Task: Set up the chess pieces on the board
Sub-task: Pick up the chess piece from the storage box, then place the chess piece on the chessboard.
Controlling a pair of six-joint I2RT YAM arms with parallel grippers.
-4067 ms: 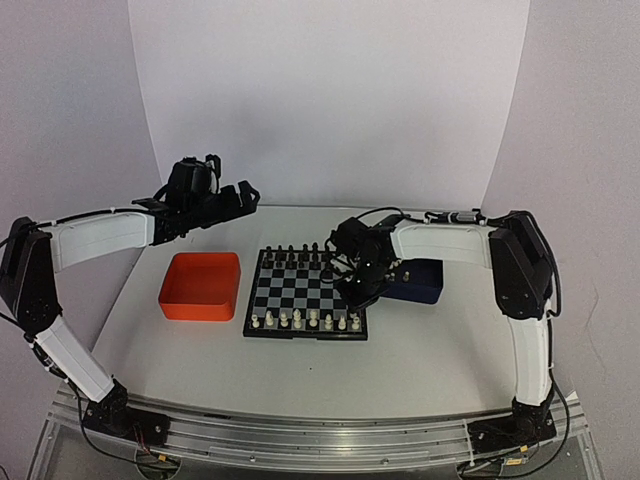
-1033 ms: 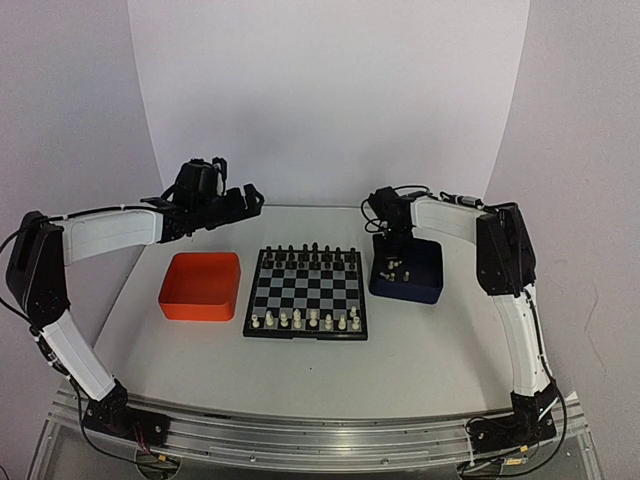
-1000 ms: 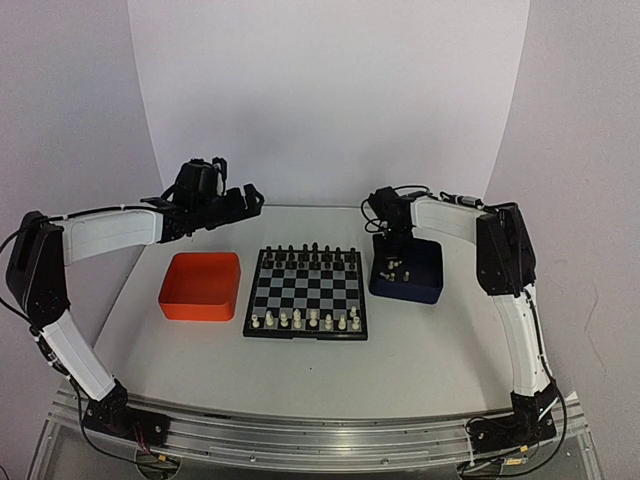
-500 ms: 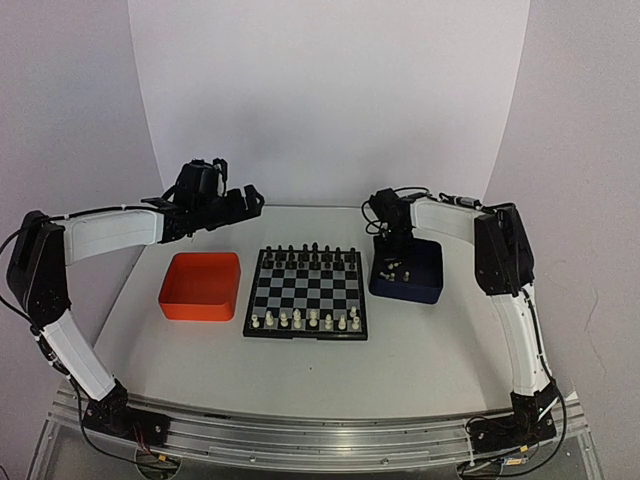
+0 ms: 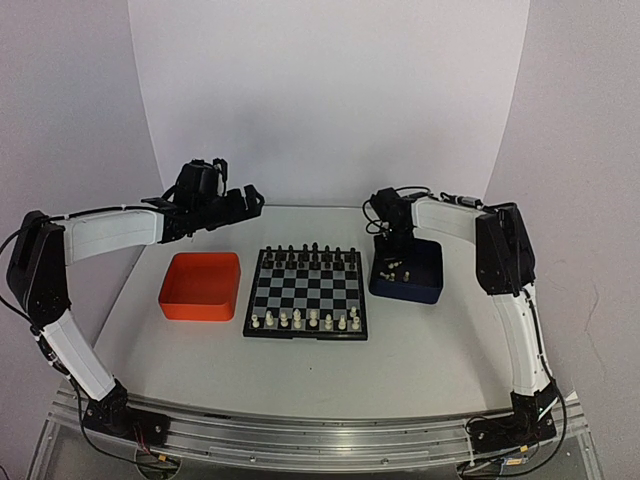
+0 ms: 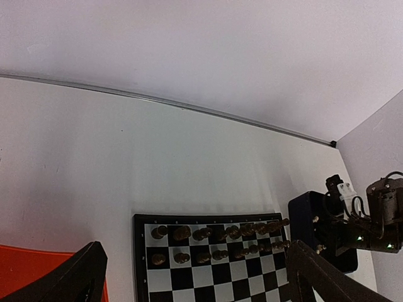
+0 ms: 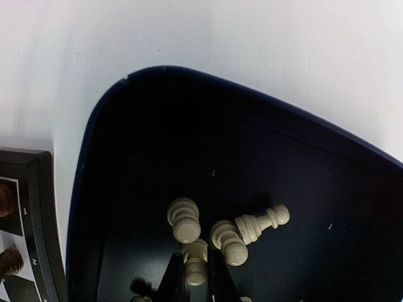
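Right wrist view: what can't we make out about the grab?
- Right wrist view: the type of the small cream-white chess piece in the right gripper; its fingers and the bottom edge hide most of it.
- Top view: that grip; the wrist covers it over the dark blue tray.
- Top view: piece types on the black-and-grey checked board; too small.

- Board [image 5: 306, 292]: black and silvery-grey checks inside a black rim.
- Chess pieces [image 5: 300, 321]: cream-white, both those on the board and those lying on the blue tray's dark floor.
- Opposing pieces [image 5: 305, 254]: black from above, dark brown close up in the left wrist view.
- Orange tray [image 5: 201, 286]: bright, plain orange all over.
- Dark blue tray [image 5: 420, 292]: deep navy, nearly black inside.
- Worktop [image 5: 300, 375]: pale grey-white, no pattern.
- Backdrop [image 5: 330, 100]: plain white.
- Arms [image 5: 110, 230]: white shells with black joints.
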